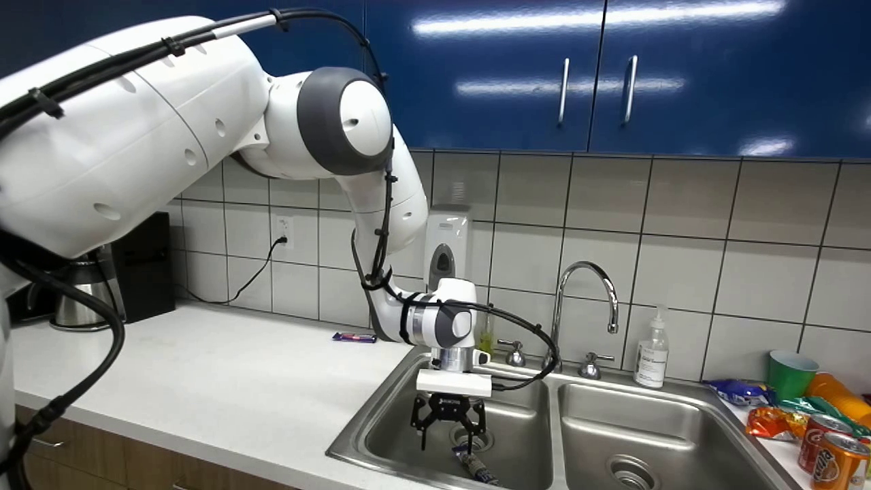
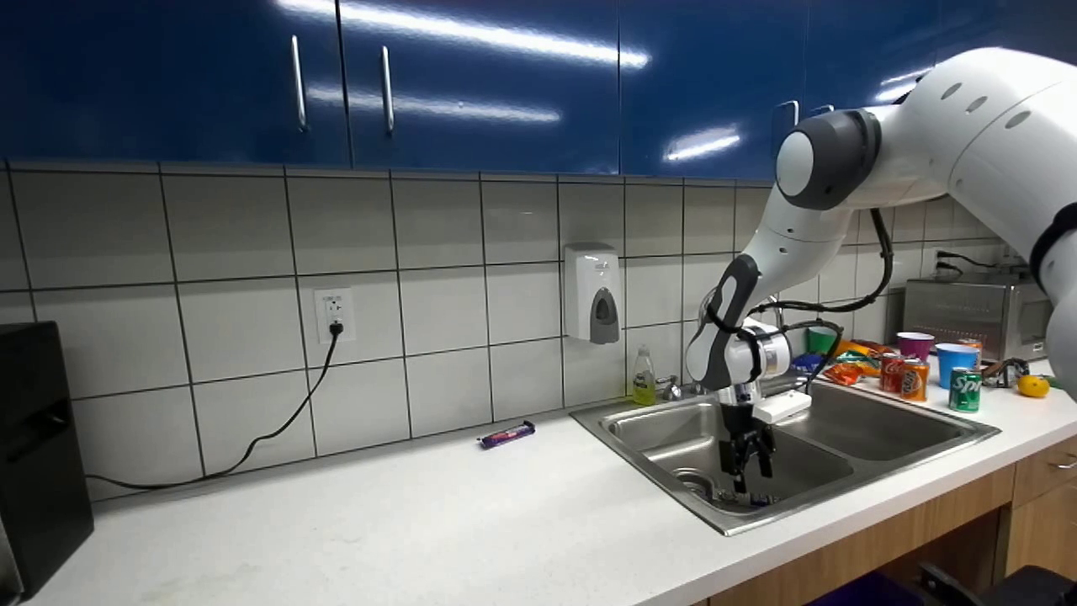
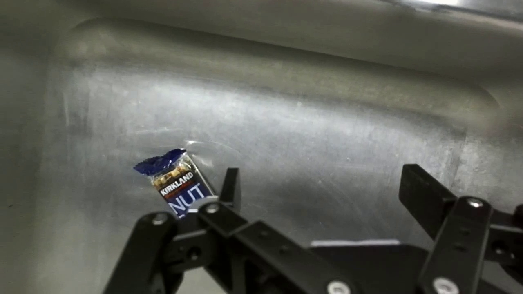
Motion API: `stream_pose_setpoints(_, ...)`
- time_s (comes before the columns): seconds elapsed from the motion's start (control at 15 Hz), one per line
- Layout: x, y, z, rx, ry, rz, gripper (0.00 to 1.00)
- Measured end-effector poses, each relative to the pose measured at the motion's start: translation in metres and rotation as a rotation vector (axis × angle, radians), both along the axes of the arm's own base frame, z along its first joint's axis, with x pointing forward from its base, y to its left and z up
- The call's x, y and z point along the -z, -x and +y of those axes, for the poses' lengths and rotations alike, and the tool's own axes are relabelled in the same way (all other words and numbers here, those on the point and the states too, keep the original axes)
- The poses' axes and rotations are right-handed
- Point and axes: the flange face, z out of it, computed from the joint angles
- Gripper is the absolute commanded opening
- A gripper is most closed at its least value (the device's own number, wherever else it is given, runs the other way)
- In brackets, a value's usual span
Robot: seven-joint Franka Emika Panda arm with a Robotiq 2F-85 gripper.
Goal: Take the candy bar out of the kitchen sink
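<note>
My tool (image 3: 321, 179) is wide, empty; bar (image 3: 179, 185) sits left in wrist view. I should centre, twist to straddle its width, descend.

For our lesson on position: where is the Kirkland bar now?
In the wrist view the Kirkland bar lies left of centre, partly behind the gripper; in both exterior views it is in the left basin of the sink, near the drain.
</note>
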Motion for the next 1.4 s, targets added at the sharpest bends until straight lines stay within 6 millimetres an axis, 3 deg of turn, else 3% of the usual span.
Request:
stream_pose_setpoints(0.53,0.02,-0.009,0.001,-0.104,-0.049,-0.004,1.0)
stream_pose_setpoints(1.4,0.035,-0.04,-0.008,-0.195,-0.044,-0.044,1.0)
